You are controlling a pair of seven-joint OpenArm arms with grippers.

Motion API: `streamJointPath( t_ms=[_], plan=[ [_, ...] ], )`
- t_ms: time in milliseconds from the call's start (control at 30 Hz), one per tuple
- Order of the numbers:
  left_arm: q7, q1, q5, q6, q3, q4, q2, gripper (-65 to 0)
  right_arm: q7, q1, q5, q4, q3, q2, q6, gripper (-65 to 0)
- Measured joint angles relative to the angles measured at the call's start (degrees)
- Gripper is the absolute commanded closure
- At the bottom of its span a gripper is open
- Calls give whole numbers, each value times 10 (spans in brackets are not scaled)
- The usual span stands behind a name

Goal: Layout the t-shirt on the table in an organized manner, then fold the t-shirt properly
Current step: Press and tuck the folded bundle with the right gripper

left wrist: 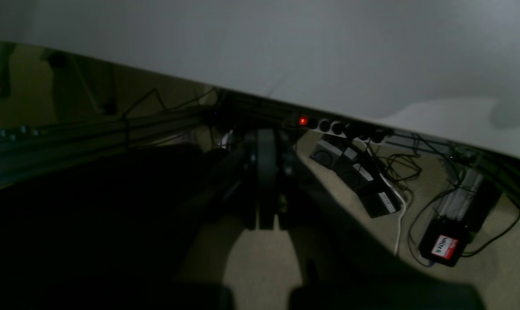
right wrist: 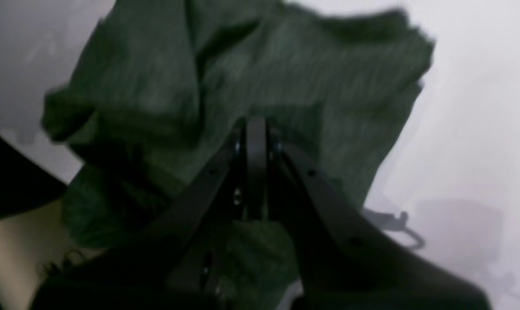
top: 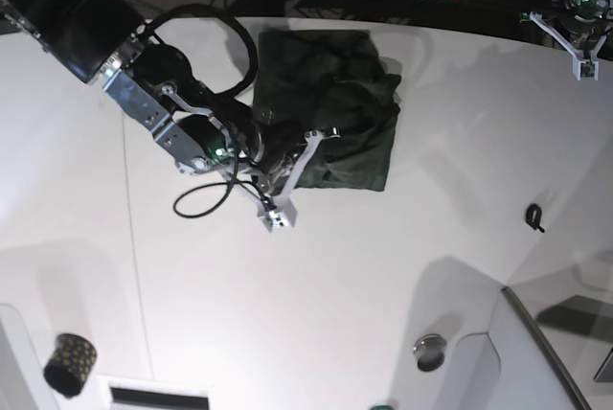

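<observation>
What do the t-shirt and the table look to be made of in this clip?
The t-shirt: soft dark green knit, probably cotton jersey, matte; it bunches into loose folds and shows a faint ribbed grain in the right wrist view. The table: hard, smooth white panel, likely laminate or painted board; it is glossy, carrying soft reflections and thin seams.

The right arm (top: 144, 75) is built of dark, boxy black housings joined by silvery metal brackets, with a small green light glowing near its wrist at about four o'clock from the elbow. Thick black cables (top: 215, 36) loop out from it in wide arcs. Its end effector (top: 287, 185) has black, angular fingers; from the wrist view these read as matte black blades studded with small round screws. The left end effector (top: 575, 32) shows a light grey bracket beneath a green-lit black wrist.
</observation>
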Motion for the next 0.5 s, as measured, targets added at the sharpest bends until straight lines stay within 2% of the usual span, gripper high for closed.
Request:
streamJointPath(
  t_ms=[67,233,300,400,500],
  plan=[
    [-26,3,0,0,0,-1,4,0,-5,4,2,-14,0,-17,3,-8],
    [-29,11,2,0,2,-5,12,0,-3,18,2,-63,-2,-88,13,-8],
    [-29,9,0,0,2,-5,13,0,-4,29,2,-84,-8,-112,35,-8],
    [-35,8,1,0,3,-4,12,0,-4,68,2,-126,-31,-157,51,-8],
    [-33,8,1,0,2,-4,13,0,1,92,0,-117,-39,-174,54,-8]
  ],
)
